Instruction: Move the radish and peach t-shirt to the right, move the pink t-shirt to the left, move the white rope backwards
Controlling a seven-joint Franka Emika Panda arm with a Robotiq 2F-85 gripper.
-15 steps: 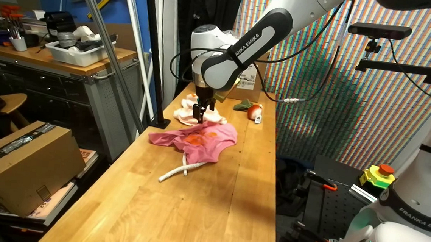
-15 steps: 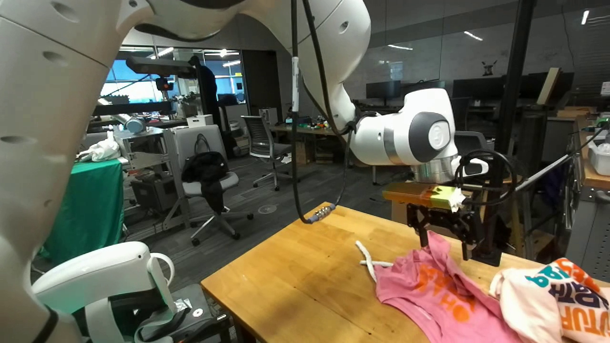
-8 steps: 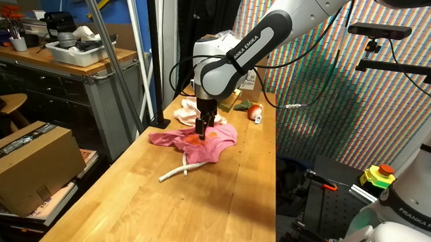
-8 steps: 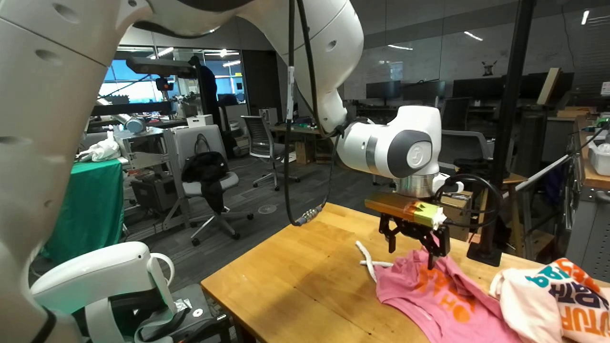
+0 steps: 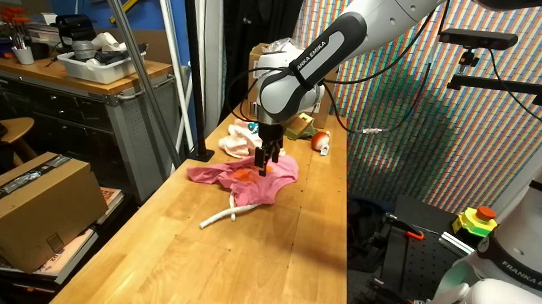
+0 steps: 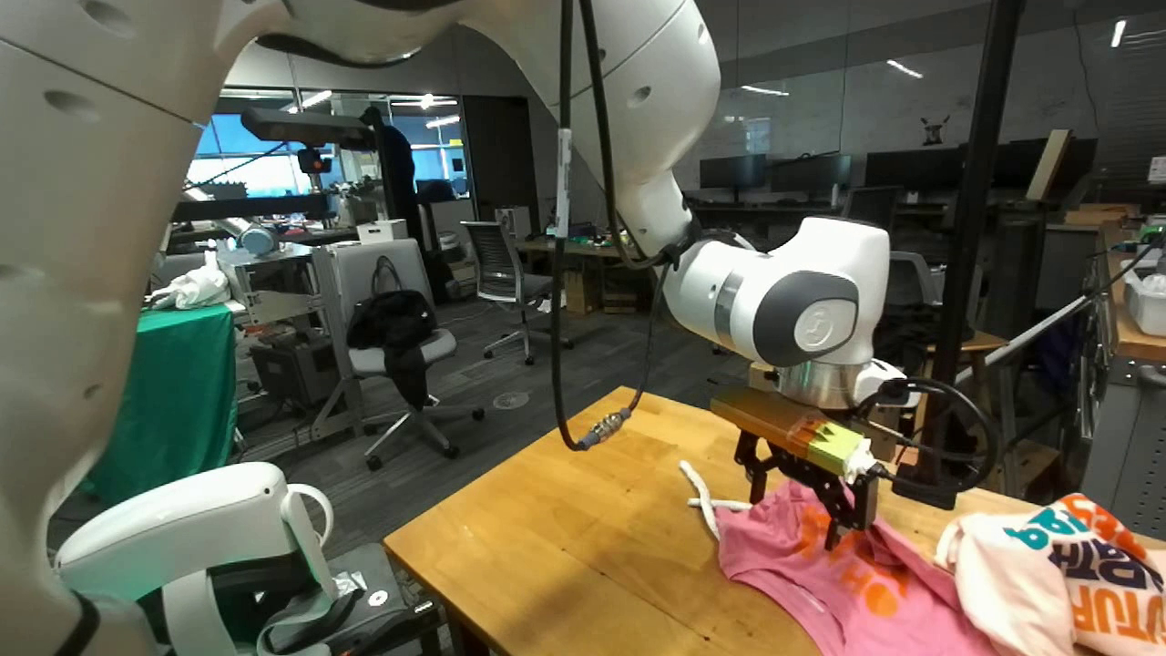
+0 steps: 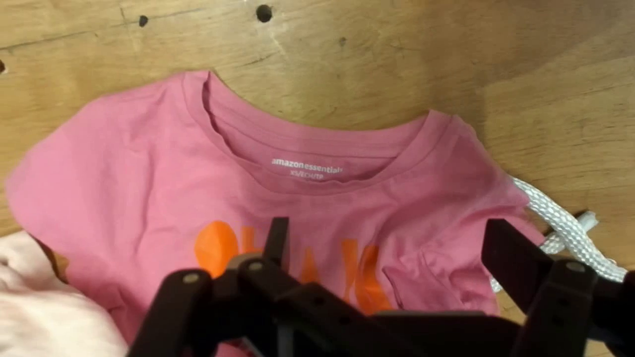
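Hovering over the pink shirt [image 7: 317, 208], the gripper [image 7: 389, 238] stands with its jaws wide apart; in the wrist view pink cloth and part of the shirt's orange print [image 7: 310, 272] show between them. Pink shirt lies directly below the tool in both exterior views. Contact between fingertips and cloth: cannot tell.

Positions, left to right in an exterior view, taken from the pink shirt:
- white rope [image 5: 221, 215]: on its near side, two lengths crossing on the table [image 5: 243, 274], running up to the shirt's edge and out of sight there; whether they join under the cloth cannot be seen.
- peach shirt [image 5: 238, 142]: just behind it, crumpled, edges meeting in the wrist view; partly hidden by the gripper.
- radish [image 5: 319, 140]: behind it and to the right, well apart, near the table's right edge.

Count: gripper, one; pink shirt, one; peach shirt, one; radish, one; rope, two free ends showing; table, one.
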